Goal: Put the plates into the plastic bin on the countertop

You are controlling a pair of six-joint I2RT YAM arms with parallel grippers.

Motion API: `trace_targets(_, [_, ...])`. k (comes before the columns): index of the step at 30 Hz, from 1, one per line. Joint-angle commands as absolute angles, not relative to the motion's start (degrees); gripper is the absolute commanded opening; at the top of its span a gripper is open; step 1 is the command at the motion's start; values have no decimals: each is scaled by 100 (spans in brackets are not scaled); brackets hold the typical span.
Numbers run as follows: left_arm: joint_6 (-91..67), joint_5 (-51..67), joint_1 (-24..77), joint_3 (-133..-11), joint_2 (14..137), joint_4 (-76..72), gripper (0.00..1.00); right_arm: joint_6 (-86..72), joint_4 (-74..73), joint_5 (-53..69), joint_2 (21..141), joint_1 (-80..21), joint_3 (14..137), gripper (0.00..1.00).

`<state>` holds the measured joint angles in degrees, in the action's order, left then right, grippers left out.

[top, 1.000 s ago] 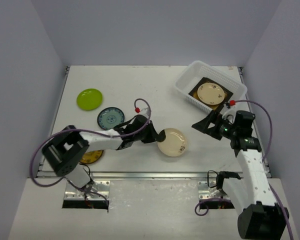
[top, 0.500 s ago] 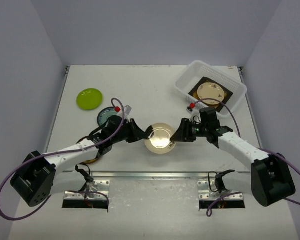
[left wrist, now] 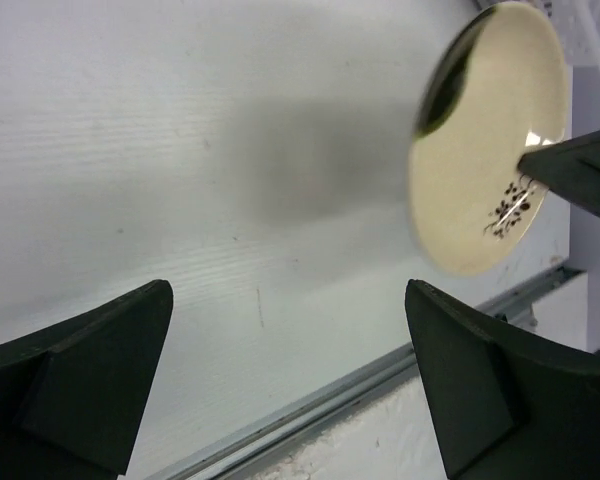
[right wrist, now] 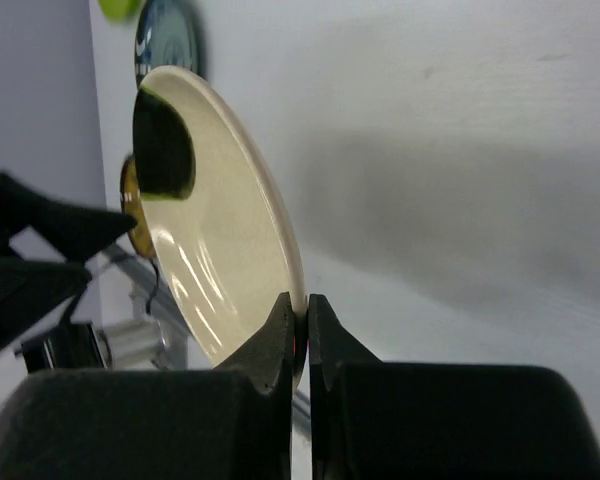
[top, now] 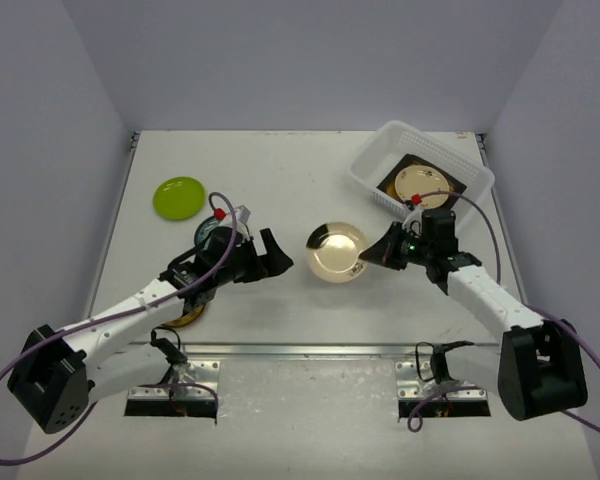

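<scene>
A cream plate (top: 337,250) with a small dark flower print hangs tilted above the countertop (top: 280,170), and my right gripper (top: 377,256) is shut on its right rim. The right wrist view shows both fingers pinching that rim (right wrist: 302,305). My left gripper (top: 276,256) stands open just left of the plate, apart from it; the plate (left wrist: 490,140) shows beyond its fingers (left wrist: 288,300). The plastic bin (top: 368,160) at the back right holds a cream plate (top: 423,182) on a dark square plate. Lime (top: 179,197), blue-patterned (top: 212,236) and yellow-brown (top: 185,316) plates lie at the left, the last two partly under the left arm.
The metal front edge (top: 310,350) runs along the near side of the countertop. Grey walls close in the left, back and right. Cables loop from both arms over the table.
My left gripper has let go of the cream plate and drawn back left. My right gripper has shut on the plate's right rim and carries it right, towards the bin.
</scene>
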<state>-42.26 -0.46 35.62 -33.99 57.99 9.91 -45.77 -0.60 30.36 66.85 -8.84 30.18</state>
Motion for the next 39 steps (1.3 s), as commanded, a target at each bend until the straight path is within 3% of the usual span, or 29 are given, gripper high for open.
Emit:
trace_targets(1, [-3799,-1636,3524,-4124,4490,2699,100,-5547,183,2402,6767,670,3756,0])
trace_targets(8, [-3174,-1844,3524,-4929,3585,3961,100,-6564,-223,453,7942,1351,4994,0])
trace_targets(16, [-2690,-1027,3524,-4859,3421,3859,100,-6667,-491,28,9759,1354,6611,1])
trace_targets(24, [-2712,-1149,3524,-4830,3463,3779,100,-6222,-875,317,9711,1354,6935,57])
trace_targets(27, [-2661,-1723,3524,-4945,3603,3807,100,-6074,-1006,694,9505,1354,6879,65])
trace_targets(31, [-2794,-4045,3524,-5220,4050,4089,100,-5868,-945,1103,8994,1285,6540,70])
trace_targets(33, [-2788,-4365,3491,-5247,4187,4045,100,-5742,-975,1018,8800,1223,6414,74])
trace_targets(35, [-2725,-4087,3409,-5230,4321,3945,100,-5569,-1068,1107,8723,1230,6388,85])
trace_targets(37, [-2725,-3881,3320,-5091,4341,3813,100,-5287,-1114,1649,8695,1142,6406,87])
trace_targets(39, [-2808,-3784,3059,-5019,4313,3801,100,-5022,-867,1954,8580,770,6193,98])
